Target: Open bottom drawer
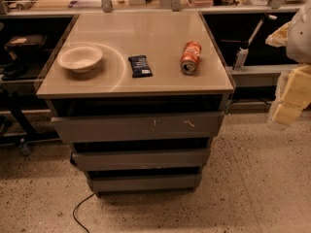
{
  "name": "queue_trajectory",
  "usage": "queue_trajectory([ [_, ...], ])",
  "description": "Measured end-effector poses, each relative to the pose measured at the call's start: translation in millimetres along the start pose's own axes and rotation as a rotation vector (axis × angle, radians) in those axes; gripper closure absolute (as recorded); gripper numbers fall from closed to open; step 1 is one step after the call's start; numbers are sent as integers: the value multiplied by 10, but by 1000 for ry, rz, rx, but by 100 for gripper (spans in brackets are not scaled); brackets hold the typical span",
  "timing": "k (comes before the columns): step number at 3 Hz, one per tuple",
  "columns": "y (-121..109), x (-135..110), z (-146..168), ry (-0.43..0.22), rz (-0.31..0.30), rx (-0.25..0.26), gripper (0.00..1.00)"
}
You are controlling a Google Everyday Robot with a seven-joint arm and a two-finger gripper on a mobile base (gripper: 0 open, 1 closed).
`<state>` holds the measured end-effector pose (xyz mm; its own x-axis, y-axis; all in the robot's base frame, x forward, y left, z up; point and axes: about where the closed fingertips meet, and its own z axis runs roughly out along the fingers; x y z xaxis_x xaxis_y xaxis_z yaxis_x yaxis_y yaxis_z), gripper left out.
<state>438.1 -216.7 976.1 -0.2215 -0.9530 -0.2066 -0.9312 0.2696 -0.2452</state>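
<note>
A grey cabinet with three stacked drawers stands in the middle of the camera view. The bottom drawer (144, 182) is the narrowest, with a plain flat grey front close to the floor. Above it are the mid-sized front (141, 158) and the widest front (137, 126), which has white scratch marks. My gripper (290, 101) is at the right edge, with pale yellowish blurred fingers, to the right of the cabinet and well above the bottom drawer, apart from it.
On the cabinet top (160, 38) are a white bowl (80, 58), a dark snack bar (140, 66) and an orange can lying on its side (190, 57). A black cable (80, 210) runs over the speckled floor at front left. Shelving stands behind.
</note>
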Motion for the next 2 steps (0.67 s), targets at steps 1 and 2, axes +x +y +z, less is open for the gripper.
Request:
queue_trajectory([
  [1, 0, 0, 1, 0, 0, 0, 0],
  [2, 41, -33, 125, -7, 14, -9, 0],
])
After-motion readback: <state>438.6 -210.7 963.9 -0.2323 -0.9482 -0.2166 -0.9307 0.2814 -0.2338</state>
